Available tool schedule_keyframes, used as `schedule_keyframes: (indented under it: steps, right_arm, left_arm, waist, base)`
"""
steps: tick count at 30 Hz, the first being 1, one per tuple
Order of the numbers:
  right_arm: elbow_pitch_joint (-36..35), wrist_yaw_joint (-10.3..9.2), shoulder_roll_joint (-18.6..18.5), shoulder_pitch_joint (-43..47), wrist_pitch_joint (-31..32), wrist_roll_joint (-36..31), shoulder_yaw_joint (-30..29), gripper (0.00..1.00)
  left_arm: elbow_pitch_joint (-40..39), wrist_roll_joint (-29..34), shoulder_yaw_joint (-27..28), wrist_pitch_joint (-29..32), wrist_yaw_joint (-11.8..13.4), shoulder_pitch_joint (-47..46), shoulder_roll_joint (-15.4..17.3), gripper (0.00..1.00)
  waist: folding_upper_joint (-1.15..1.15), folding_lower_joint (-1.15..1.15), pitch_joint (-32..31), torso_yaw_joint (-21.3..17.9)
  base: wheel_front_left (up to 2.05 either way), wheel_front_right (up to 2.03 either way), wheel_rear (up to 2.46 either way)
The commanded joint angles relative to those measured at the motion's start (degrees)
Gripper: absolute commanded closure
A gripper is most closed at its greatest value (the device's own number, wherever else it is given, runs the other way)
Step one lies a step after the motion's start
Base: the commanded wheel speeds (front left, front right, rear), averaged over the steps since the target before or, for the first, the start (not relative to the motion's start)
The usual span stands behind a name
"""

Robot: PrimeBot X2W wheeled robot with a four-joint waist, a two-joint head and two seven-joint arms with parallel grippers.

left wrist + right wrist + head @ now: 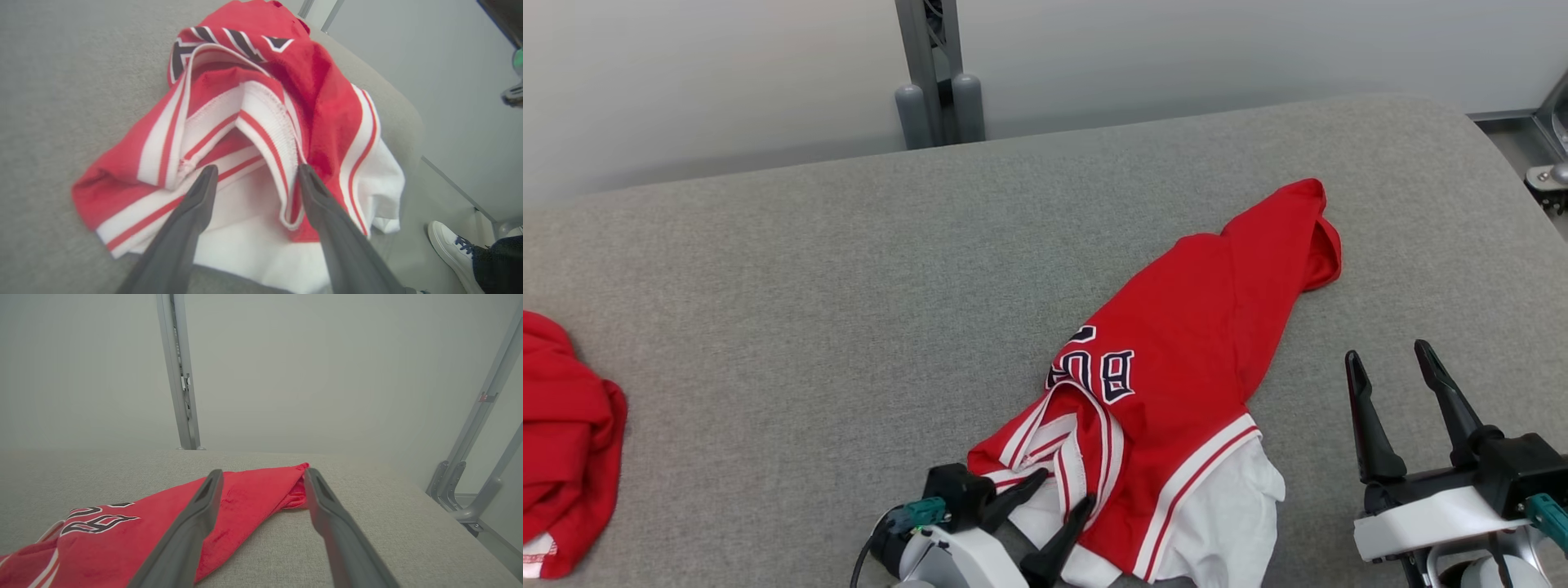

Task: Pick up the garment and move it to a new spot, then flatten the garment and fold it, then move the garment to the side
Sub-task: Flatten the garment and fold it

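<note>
Open, the left end effector (1063, 493) straddles the jersey's (1192, 327) bunched folds at the bench (849, 286) edge, so closing could pinch several layers; the right end effector (1388, 355) hangs open.

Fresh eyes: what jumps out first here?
A crumpled red jersey with white trim lies right of centre on the grey fabric surface. The left hand, open, is at its striped near edge; the right hand stands open beside it. Another red garment sits bunched at the far left.
</note>
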Motion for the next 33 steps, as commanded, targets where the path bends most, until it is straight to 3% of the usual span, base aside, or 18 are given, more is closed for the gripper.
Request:
schedule_keyframes:
  steps: [1,8,9,10,11,15,18,30,33]
  right_arm:
    - [0.04,-0.03,0.01,-0.73,-0.03,-0.15,-0.19,0.0]
    - [0.29,-0.03,0.33,-1.4,-0.03,-0.42,-0.22,0.0]
    - [0.41,-0.04,0.41,-1.48,-0.03,-0.58,-0.05,0.0]
    - [0.48,-0.03,0.45,-1.49,-0.03,-0.64,0.08,0.0]
    - [0.54,-0.03,0.48,-1.56,-0.03,-0.7,0.17,0.0]
    - [0.57,-0.04,0.55,-1.86,-0.03,-1.08,0.31,0.0]
    - [0.67,-0.04,0.59,-1.81,-0.02,-1.32,0.04,0.0]
    - [1.1,-0.03,0.66,-1.66,-0.02,-1.65,0.6,0.0]
    - [1.11,-0.04,0.67,-1.74,-0.03,-1.82,0.88,0.0]
  left_arm:
    - [0.05,-1.65,-1.25,0.27,-0.03,-1.5,0.23,0.0]
    - [-2.97,-11.31,-7.36,-0.01,-0.04,-4.36,1.78,0.0]
    - [-3.93,-13.73,-8.81,-0.11,-0.04,-5.0,2.35,0.5]
    - [-4.32,-14.6,-9.36,-0.18,-0.04,-5.53,2.66,0.82]
    - [-4.74,-15.45,-9.64,-0.37,-0.04,-6.01,2.93,1.0]
    - [-5.39,-18.63,-6.73,-0.99,-0.04,-7.31,3.84,1.0]
    - [-7.09,-18.52,-0.15,-1.04,-0.04,-7.45,3.92,1.0]
    - [-17.89,-8.03,32.11,-1.09,-0.04,-5.49,2.52,1.0]
    - [-20.07,-5.81,36.17,-1.09,-0.04,-6.74,2.59,1.0]
  waist:
    - [0.0,0.0,0.56,-0.45]
    - [0.0,0.0,1.49,-1.1]
    - [0.0,0.0,1.55,-1.22]
    - [0.0,0.0,1.59,-1.26]
    - [0.0,0.0,1.62,-1.27]
    - [0.0,0.0,1.45,-1.14]
    - [0.0,0.0,1.02,-0.88]
    - [0.0,0.0,-1.2,-1.08]
    - [0.0,0.0,-1.61,-1.34]
  base:
    - [0.0,0.0,0.0]
    - [0.0,0.0,0.0]
    - [0.0,0.0,0.0]
    - [0.0,0.0,0.0]
    - [0.0,0.0,0.0]
    - [0.0,0.0,0.0]
    - [0.0,0.0,0.0]
    - [0.0,0.0,0.0]
    - [0.0,0.0,0.0]
